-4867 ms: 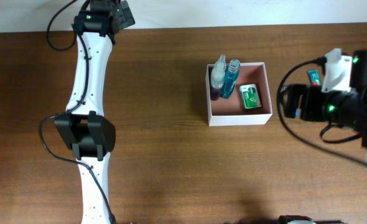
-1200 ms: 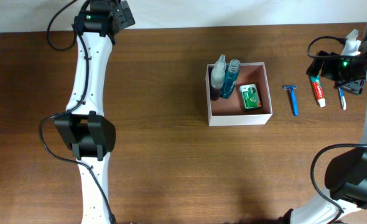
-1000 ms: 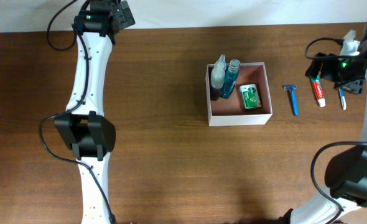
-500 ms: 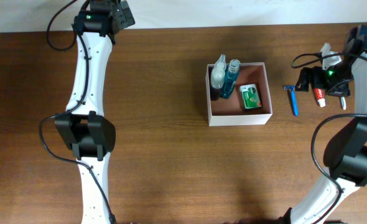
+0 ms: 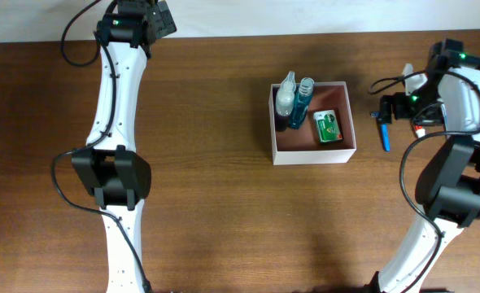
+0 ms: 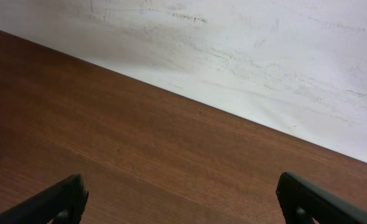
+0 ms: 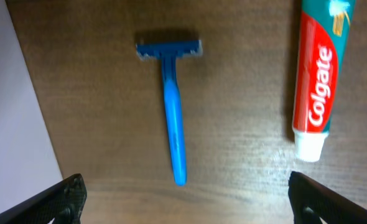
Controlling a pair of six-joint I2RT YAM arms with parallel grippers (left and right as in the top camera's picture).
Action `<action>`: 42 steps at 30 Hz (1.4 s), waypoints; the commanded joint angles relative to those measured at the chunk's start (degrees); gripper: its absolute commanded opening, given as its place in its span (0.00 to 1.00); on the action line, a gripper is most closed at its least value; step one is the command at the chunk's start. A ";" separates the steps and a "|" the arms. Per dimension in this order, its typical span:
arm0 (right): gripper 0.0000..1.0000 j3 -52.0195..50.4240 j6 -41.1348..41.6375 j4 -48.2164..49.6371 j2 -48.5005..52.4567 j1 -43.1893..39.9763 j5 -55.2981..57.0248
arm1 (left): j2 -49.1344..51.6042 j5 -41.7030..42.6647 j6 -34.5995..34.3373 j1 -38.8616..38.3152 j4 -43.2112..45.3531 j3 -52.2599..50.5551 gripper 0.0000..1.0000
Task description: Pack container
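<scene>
The container (image 5: 351, 122), a white-walled square box with a pinkish-brown inside, stands at the table's middle right. It holds a clear spray bottle (image 5: 285, 99), a blue bottle (image 5: 303, 102) and a green-and-white soap box (image 5: 329, 126). A blue razor (image 5: 386, 138) lies just right of it, also in the right wrist view (image 7: 173, 112). A red Colgate toothpaste tube (image 7: 320, 81) lies right of the razor. My right gripper (image 5: 392, 108) hangs open and empty over the razor (image 7: 185, 199). My left gripper (image 5: 160, 18) is open and empty at the far back left (image 6: 183, 202).
The container's white outer wall (image 7: 9, 124) fills the left edge of the right wrist view. The left wrist view shows only brown table (image 6: 140, 155) and a white wall (image 6: 246, 50) beyond the back edge. The right arm (image 5: 460, 81) covers the items at the far right.
The right arm has come down and its gripper is now over the razor. The left arm and the container's contents have not moved.
</scene>
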 commanded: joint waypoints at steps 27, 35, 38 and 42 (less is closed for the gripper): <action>0.99 -0.28 -5.16 6.78 6.82 1.84 4.61 | 0.26 0.20 -0.52 0.09 0.07 0.42 0.99; 0.99 -0.22 -5.14 6.82 7.65 1.84 4.79 | 0.28 0.20 -0.52 0.09 0.07 0.42 0.99; 0.99 -0.22 -5.14 6.82 7.65 1.84 5.68 | 0.28 0.20 -0.52 0.09 0.07 0.42 0.99; 0.99 -0.22 -5.16 6.93 7.65 1.84 5.68 | 0.26 0.20 -0.52 0.09 0.07 0.42 0.99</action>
